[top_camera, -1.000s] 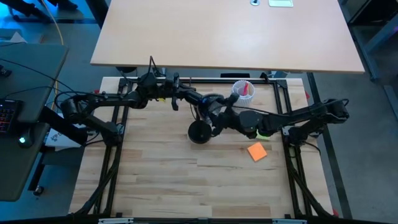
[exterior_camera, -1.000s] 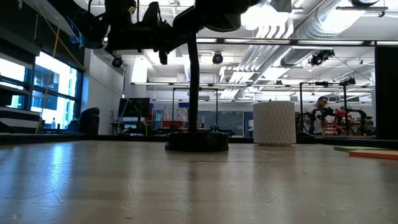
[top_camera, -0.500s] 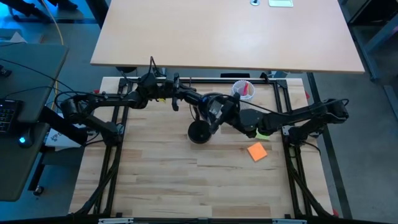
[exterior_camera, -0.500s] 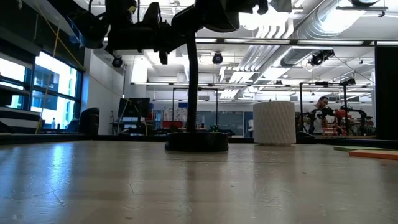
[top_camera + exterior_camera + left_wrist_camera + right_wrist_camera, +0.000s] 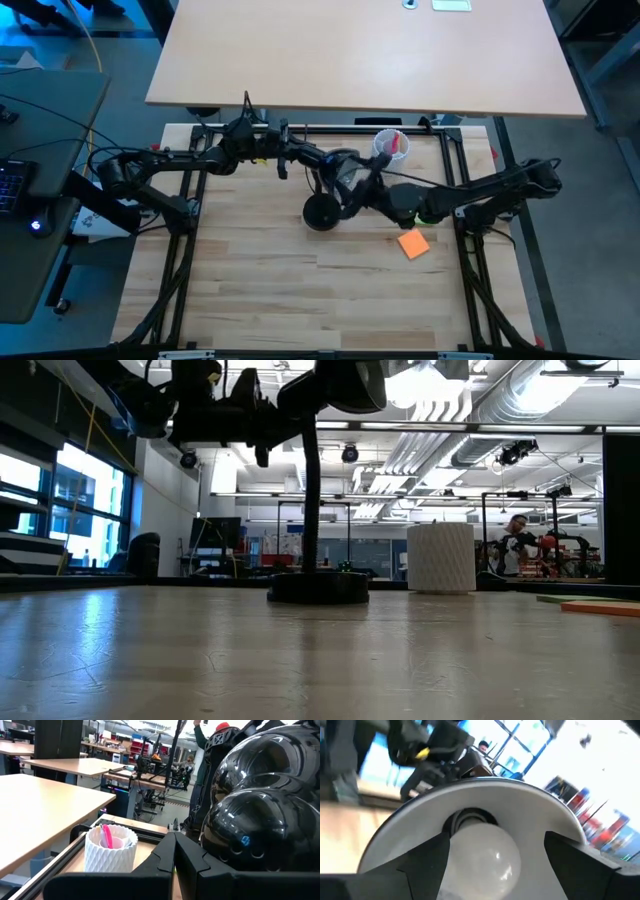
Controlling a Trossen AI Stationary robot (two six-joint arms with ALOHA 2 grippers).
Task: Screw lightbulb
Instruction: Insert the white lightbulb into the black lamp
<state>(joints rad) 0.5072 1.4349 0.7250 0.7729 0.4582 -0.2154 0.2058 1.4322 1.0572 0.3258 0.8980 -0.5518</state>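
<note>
A black desk lamp stands on its round base (image 5: 320, 212) mid-table, its glossy head (image 5: 343, 165) above. The white lightbulb (image 5: 482, 857) sits with its base in the socket (image 5: 467, 817), inside the shade's white inner side. My right gripper (image 5: 496, 840) reaches in from the table's right at the lamp head's open mouth. It is open, one finger on each side of the bulb. My left gripper (image 5: 174, 845) is shut, level beside the lamp head (image 5: 260, 820), coming from the table's left (image 5: 312, 160). My left gripper lies level from the table's left with the outer side of one shut finger (image 5: 192, 855) close against the lamp head's black shell (image 5: 215, 840); I cannot tell whether they touch. My right gripper has one finger (image 5: 427, 855) right up against the bulb's side (image 5: 451, 851), and a gap shows at the other finger (image 5: 570, 855). I cannot tell whether it touches.
A white ribbed cup (image 5: 390, 145) with a red item stands at the far side, right of the lamp; it also shows in the low view (image 5: 440, 557). An orange pad (image 5: 412, 243) lies right of the lamp base. A person (image 5: 517, 530) is far off in the room.
My right gripper has shifted a little toward the far edge at the lamp head's open mouth and come back. The lamp and my left gripper have stayed in place.
</note>
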